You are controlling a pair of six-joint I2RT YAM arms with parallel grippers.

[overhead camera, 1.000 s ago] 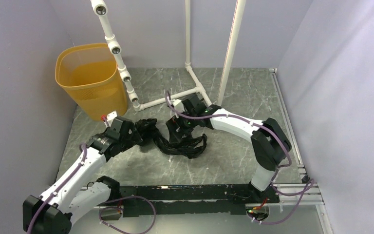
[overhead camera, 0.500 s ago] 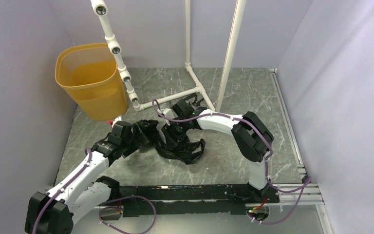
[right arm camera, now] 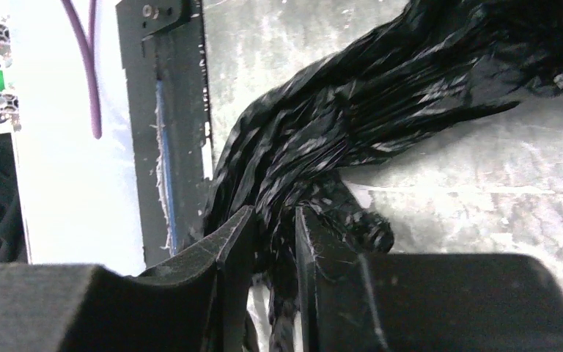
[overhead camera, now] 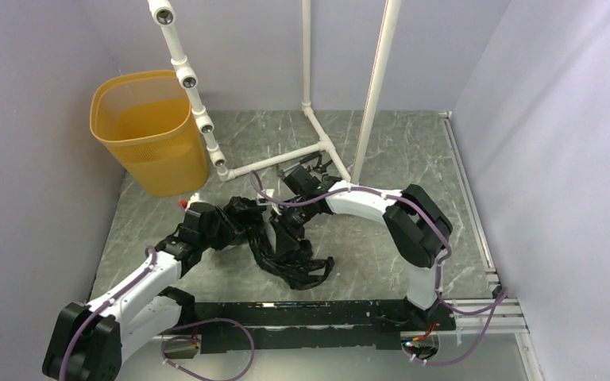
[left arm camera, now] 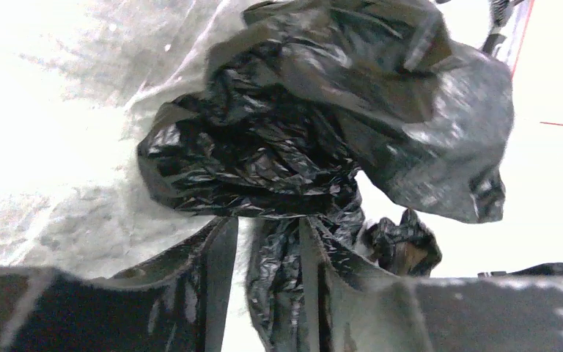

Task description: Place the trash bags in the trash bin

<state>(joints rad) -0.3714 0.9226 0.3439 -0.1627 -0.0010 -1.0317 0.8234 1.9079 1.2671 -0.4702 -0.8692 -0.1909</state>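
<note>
Grey marbled worktop [overhead camera: 381,159] with the trash bin [overhead camera: 159,163] in its far left corner. It's see-through orange plastic with a rounded-square rim and meshy tapering sides. A white pipe frame [overhead camera: 274,163] stands just beside it, slanting down onto the far middle. The trash bag [overhead camera: 290,254] is thin, glossy, crinkled black stuff, bunched up mid-worktop toward the near edge, well apart from the bin. Both arms are at it: the left gripper [left arm camera: 267,235] is closing on a twisted neck, and the right gripper [right arm camera: 275,220] is opening around a ropey strand.
</note>
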